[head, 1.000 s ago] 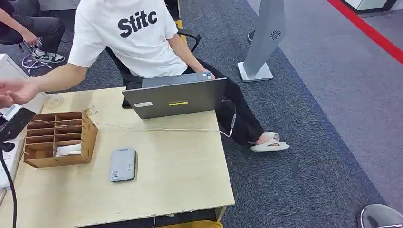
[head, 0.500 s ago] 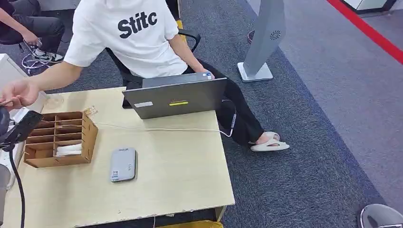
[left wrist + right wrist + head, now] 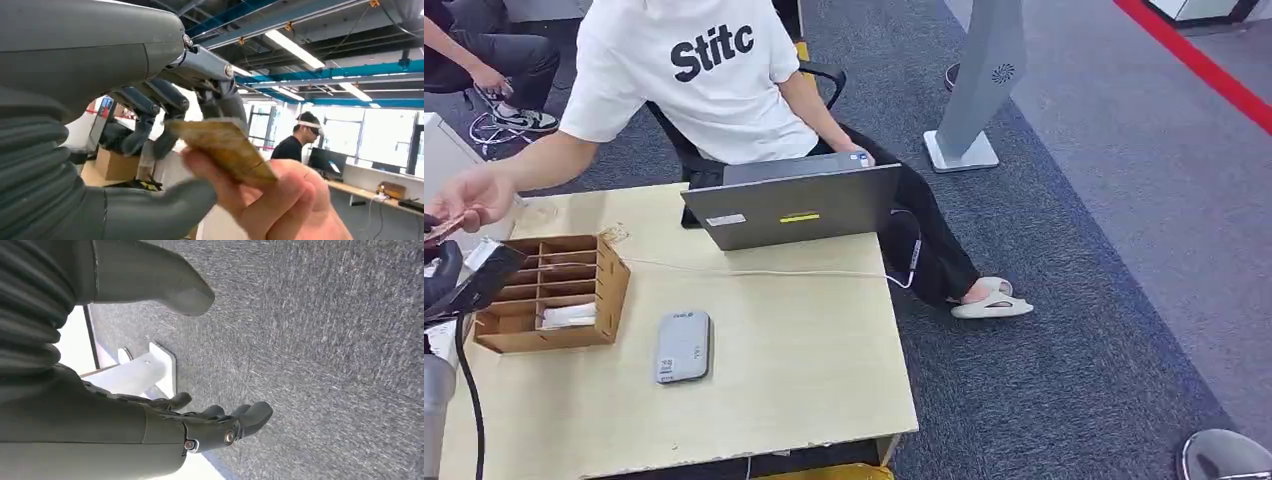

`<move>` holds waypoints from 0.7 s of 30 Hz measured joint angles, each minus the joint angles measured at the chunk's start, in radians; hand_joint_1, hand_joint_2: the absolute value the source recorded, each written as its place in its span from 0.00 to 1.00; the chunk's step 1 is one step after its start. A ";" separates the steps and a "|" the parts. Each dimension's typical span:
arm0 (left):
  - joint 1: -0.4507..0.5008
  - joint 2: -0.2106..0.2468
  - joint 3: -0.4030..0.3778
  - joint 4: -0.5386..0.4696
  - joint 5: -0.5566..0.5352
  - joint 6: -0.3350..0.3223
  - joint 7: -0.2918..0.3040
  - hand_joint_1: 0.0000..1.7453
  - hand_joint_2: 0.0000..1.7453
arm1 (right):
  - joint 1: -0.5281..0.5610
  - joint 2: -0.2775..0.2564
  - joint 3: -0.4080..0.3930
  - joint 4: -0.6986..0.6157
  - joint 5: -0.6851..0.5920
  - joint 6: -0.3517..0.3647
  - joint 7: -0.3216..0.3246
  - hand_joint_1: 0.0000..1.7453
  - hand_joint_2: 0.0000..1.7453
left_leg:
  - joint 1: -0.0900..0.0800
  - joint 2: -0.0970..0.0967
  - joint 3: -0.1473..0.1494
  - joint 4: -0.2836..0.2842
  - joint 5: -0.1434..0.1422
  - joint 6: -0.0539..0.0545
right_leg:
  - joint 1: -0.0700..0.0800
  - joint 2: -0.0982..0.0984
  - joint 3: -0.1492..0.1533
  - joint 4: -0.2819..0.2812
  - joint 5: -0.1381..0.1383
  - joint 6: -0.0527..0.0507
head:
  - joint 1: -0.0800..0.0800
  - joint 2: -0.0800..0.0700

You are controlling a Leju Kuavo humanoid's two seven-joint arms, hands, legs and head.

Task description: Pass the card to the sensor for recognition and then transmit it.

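Since a second ago, a person's hand (image 3: 280, 200) is coming closer, bringing the card (image 3: 220, 147) between the spread fingers (image 3: 220, 100) of my left hand (image 3: 459, 275), which is not gripping it. Beside me my right hand (image 3: 200, 425) is hanging loose over carpet (image 3: 325, 340), holding nothing.

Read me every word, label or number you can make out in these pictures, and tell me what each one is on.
"Stitc": black print on the person's white T-shirt.
Laptop: a white sticker and a yellow sticker, both too small to read.
Grey sensor: small labels, too blurred to read.
Card: brownish, blurred, nothing readable.
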 joint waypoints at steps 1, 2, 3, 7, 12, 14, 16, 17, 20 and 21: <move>0.003 0.000 0.000 0.000 0.000 0.000 0.000 0.00 1.00 | 0.000 0.000 0.000 0.000 0.000 0.000 0.000 0.00 1.00 | 0.000 0.000 0.000 0.000 0.000 0.000 | 0.000 0.000 0.000 0.000 0.000 0.000 | 0.000 0.000; 0.004 0.000 0.000 0.000 0.000 0.000 0.000 0.00 1.00 | 0.000 0.000 0.000 0.000 0.000 0.000 -0.001 0.00 1.00 | 0.000 0.000 0.000 0.000 0.000 0.000 | 0.000 0.000 0.000 0.000 0.000 0.000 | 0.000 0.000; 0.008 0.000 0.000 0.000 0.000 0.000 0.000 0.00 1.00 | 0.000 0.000 0.000 0.000 0.000 0.000 -0.001 0.00 1.00 | 0.000 0.000 0.000 0.000 0.000 0.000 | 0.000 0.000 0.000 0.000 0.000 0.000 | 0.000 0.000; 0.016 -0.002 0.002 -0.004 -0.001 0.001 0.000 0.00 0.00 | 0.000 0.000 0.000 0.000 0.000 0.000 -0.001 0.00 1.00 | 0.000 0.000 0.000 0.000 0.001 0.000 | 0.000 0.000 0.000 0.000 0.000 0.000 | 0.000 0.000; 0.023 -0.007 0.003 -0.008 -0.013 0.004 0.002 0.00 0.00 | 0.000 0.000 -0.003 0.000 0.000 0.002 0.006 0.00 1.00 | 0.000 0.000 0.000 0.000 0.001 0.000 | 0.000 0.000 0.000 0.000 0.000 0.000 | 0.000 0.000; 0.027 -0.012 0.003 -0.010 -0.017 0.007 0.002 0.00 0.00 | 0.000 0.000 -0.008 0.000 0.002 0.002 0.007 0.00 1.00 | 0.000 0.000 0.000 0.000 0.001 0.000 | 0.000 0.000 0.000 0.000 0.000 0.000 | 0.000 0.000; 0.034 -0.017 0.005 -0.015 -0.018 0.011 0.002 0.00 0.00 | 0.000 0.000 -0.013 0.000 0.003 0.002 0.007 0.00 1.00 | 0.000 0.000 0.000 0.000 0.001 0.000 | 0.000 0.000 0.000 0.000 0.000 0.000 | 0.000 0.000; 0.037 -0.018 0.005 -0.017 -0.018 0.011 0.000 0.00 0.00 | 0.000 0.000 -0.014 0.000 0.004 0.002 0.007 0.00 1.00 | 0.000 0.000 0.000 0.000 0.001 0.000 | 0.000 0.000 0.000 0.000 0.000 0.000 | 0.000 0.000; 0.068 -0.026 0.006 -0.053 -0.011 0.020 -0.019 0.00 0.00 | 0.000 0.000 -0.020 0.000 0.008 0.002 0.007 0.00 1.00 | 0.000 0.000 0.000 0.000 0.001 0.000 | 0.000 0.000 0.000 0.000 0.000 0.000 | 0.000 0.000; 0.076 -0.027 0.006 -0.063 -0.010 0.021 -0.022 0.00 0.00 | 0.000 0.000 -0.021 0.000 0.008 0.002 0.007 0.00 1.00 | 0.000 0.000 0.000 0.000 0.001 0.000 | 0.000 0.000 0.000 0.000 0.000 0.000 | 0.000 0.000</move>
